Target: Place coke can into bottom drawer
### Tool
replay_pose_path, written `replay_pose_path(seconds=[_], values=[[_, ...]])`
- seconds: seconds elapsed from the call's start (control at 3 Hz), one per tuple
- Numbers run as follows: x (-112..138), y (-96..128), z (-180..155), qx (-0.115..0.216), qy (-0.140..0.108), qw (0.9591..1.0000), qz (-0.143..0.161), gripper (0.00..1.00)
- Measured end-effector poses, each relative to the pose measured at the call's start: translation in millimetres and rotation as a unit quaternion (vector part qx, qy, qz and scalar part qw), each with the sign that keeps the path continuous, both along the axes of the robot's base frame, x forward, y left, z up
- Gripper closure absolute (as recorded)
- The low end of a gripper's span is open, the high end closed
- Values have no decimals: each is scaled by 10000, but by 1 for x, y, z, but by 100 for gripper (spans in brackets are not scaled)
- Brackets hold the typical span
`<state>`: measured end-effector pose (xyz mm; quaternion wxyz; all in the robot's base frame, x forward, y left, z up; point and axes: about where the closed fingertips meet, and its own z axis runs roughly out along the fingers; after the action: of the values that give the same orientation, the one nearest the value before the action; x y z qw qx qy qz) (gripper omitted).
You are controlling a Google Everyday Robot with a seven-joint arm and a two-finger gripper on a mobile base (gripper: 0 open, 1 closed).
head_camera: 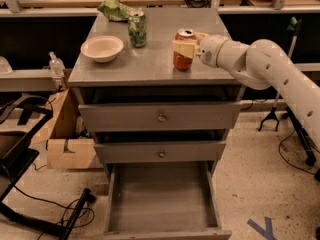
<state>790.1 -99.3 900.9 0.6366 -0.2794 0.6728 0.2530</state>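
The red coke can (183,59) with a silver top stands at the right of the grey cabinet top (150,64), possibly just off the surface. My gripper (186,47) reaches in from the right on the white arm (270,66) and is shut on the coke can, with a cream finger (183,47) across the can's front. The bottom drawer (161,199) is pulled wide open below, and its plain grey floor has nothing in it. The two upper drawers (161,116) with round knobs are partly open.
A green patterned can (137,28), a pale bowl (102,48) and a green bag (114,9) sit on the cabinet top's left and back. A cardboard box (65,139), a spray bottle (56,64) and black cables (45,204) are at the left. Blue tape (262,228) marks the floor.
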Motion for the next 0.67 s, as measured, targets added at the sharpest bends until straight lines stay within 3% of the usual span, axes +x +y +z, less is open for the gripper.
replay_pose_path(seconds=[0.33, 0.67], values=[[-25, -1, 30, -159, -302, 9994, 7, 100], [-83, 4, 63, -327, -676, 9971, 125, 100]])
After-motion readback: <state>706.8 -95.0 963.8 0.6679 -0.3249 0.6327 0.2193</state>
